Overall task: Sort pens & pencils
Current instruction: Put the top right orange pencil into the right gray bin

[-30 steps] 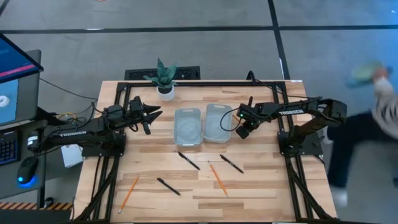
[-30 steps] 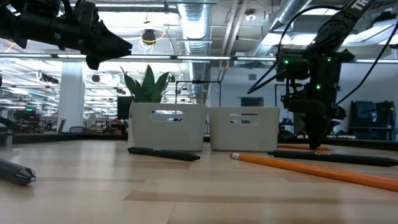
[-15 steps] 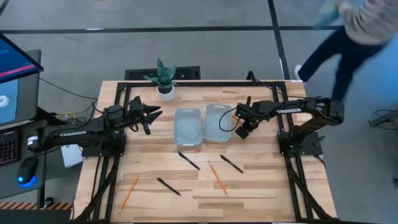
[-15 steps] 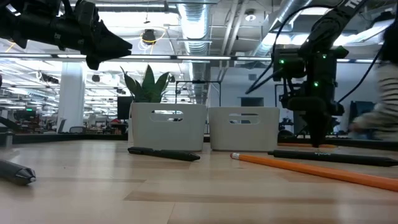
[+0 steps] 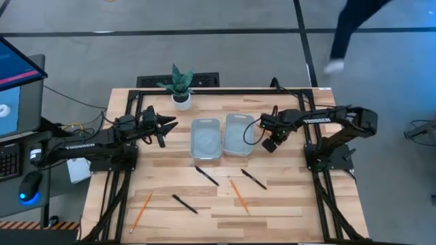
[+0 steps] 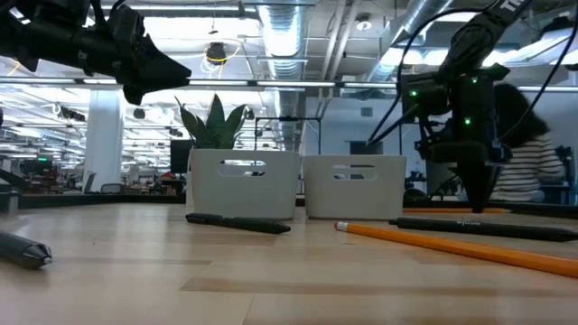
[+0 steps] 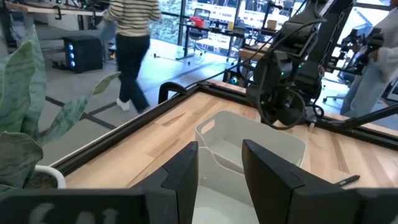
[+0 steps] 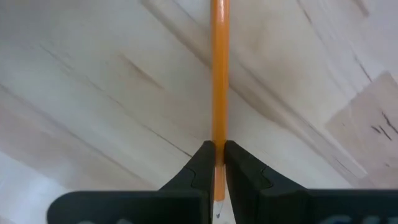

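- The right hand [image 5: 270, 145], clamped on an orange pencil [image 8: 219, 93], now sits slightly farther right of the right bin [image 5: 238, 133] than before.
- A person [image 5: 351, 30] beyond the surface has walked on, apparently leaving.

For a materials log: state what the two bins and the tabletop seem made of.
The two bins: pale, matte, slightly see-through walls with moulded handle slots, probably plastic. The tabletop: light wood in joined planks with visible grain, like butcher block; smooth finish, low sheen.

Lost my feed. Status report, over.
Right tool shut on a pencil beside the bins. Left tool open, waiting. Nothing blocking.
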Controlling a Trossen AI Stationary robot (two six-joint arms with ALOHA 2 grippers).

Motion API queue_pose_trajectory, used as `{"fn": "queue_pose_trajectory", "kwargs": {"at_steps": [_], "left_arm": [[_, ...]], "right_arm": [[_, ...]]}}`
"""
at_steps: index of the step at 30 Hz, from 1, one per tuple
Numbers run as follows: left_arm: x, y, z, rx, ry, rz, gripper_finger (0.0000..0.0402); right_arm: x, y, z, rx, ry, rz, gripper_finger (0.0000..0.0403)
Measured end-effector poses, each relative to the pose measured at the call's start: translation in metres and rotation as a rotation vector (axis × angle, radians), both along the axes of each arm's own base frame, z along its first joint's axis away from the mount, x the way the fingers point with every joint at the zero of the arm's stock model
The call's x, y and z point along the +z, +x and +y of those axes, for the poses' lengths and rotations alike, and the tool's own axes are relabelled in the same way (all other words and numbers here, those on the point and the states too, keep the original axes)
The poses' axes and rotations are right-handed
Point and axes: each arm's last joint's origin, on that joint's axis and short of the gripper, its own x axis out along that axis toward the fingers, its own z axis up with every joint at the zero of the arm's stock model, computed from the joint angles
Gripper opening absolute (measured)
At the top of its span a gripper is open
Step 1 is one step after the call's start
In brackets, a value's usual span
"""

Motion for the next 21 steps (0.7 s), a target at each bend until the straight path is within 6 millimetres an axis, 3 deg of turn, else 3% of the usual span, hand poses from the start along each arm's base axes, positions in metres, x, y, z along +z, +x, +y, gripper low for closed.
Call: {"fn": "queue_pose_trajectory", "kwargs": {"at_steps": [6,21], "left_arm": [[0.0,0.0,0.0,0.001,0.0,0.0,0.0115],[-0.001,0.0,0.0,0.003,0.01,0.005,0.0115]], "right_arm": [[0.014,-0.004,-0.005,-0.032,-0.027,-0.068,0.0051],[0.11,-0.018,-0.016,-0.158,-0.2,-0.485,0.0051]]}}
